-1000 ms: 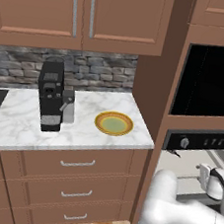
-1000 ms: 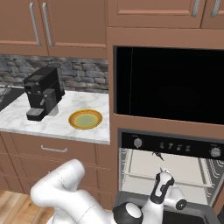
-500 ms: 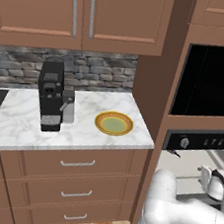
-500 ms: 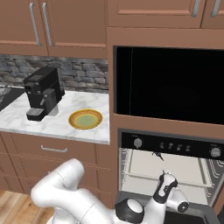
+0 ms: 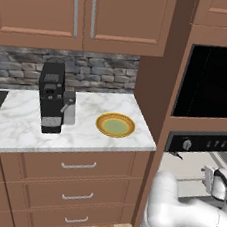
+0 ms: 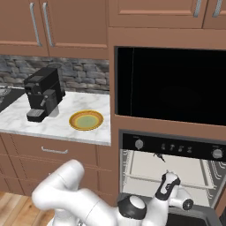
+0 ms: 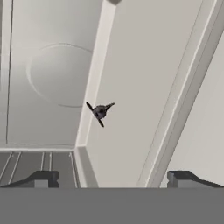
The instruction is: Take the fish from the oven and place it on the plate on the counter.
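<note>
Oven (image 6: 172, 150): open, set in brown cabinetry right of the counter (image 5: 23, 129). Fish (image 7: 99, 112): small, dark, lying on the pale tray (image 7: 144, 83) inside the oven, well ahead of the gripper (image 7: 111, 178). Gripper: fingers spread wide, holding nothing, at the oven mouth. Plate (image 5: 115, 125): yellow-rimmed, on the counter beside the black coffee machine (image 5: 53, 97).

Around me I see brown wall cabinets (image 5: 82, 11) with silver handles, a grey stone backsplash (image 5: 90, 75), a black coffee machine (image 5: 52, 96), brown drawers (image 5: 72, 178) and a wooden floor (image 6: 11, 207).
</note>
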